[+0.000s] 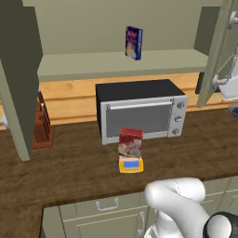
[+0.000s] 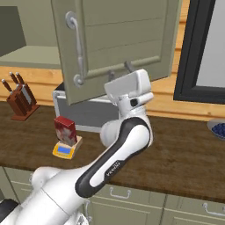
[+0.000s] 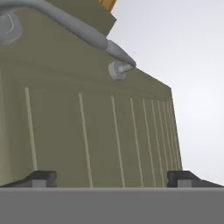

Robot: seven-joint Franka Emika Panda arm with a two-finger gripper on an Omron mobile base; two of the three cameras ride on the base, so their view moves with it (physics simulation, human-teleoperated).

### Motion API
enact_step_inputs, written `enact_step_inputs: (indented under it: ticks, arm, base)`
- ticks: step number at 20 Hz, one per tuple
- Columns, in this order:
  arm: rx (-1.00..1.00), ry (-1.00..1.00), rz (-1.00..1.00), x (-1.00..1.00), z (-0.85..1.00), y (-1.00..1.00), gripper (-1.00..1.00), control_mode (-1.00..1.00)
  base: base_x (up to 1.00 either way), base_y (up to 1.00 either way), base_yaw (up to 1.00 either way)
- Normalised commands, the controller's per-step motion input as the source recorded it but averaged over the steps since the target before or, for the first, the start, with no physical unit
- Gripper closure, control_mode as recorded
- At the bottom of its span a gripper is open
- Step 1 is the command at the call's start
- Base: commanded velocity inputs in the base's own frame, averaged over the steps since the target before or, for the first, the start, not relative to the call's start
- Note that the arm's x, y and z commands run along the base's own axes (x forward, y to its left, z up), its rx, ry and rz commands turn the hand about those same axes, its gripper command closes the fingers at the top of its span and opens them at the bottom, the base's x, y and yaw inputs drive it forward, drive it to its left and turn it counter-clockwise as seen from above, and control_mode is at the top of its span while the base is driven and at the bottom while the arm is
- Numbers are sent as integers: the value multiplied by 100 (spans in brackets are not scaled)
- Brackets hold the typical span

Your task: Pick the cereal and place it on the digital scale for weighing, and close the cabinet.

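The red cereal (image 1: 130,142) box stands upright on the small yellow digital scale (image 1: 131,165) in front of the microwave; from the other side the cereal (image 2: 65,130) and the scale (image 2: 65,150) sit left of the arm. The olive cabinet's right door (image 2: 123,39) hangs open, its silver handle (image 2: 77,48) on the outer face. My gripper (image 2: 120,70) is raised against the lower part of that door, open, nothing between the fingertips (image 3: 43,176). In the hand view my gripper (image 3: 112,178) faces the door panel (image 3: 100,131) from very close, below the handle's end (image 3: 118,65).
A silver microwave (image 1: 139,114) stands on the wooden counter (image 1: 69,167) under the open shelf, where a slim blue box (image 1: 133,42) stands. The left cabinet door (image 1: 18,79) also hangs open. A knife block (image 1: 42,123) sits left, a grey bowl of blue berries (image 2: 218,128) far right.
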Motion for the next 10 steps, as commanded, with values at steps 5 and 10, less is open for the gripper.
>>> enact_step_inputs:
  ticks: [5, 10]
  arm:
    - [-15, 18, -29, 100, -5, 100, -100, -100]
    - [-24, 18, -40, 84, 0, 96, -100, -100]
  base:
    - [0, 0, 0]
    - [0, 0, 0]
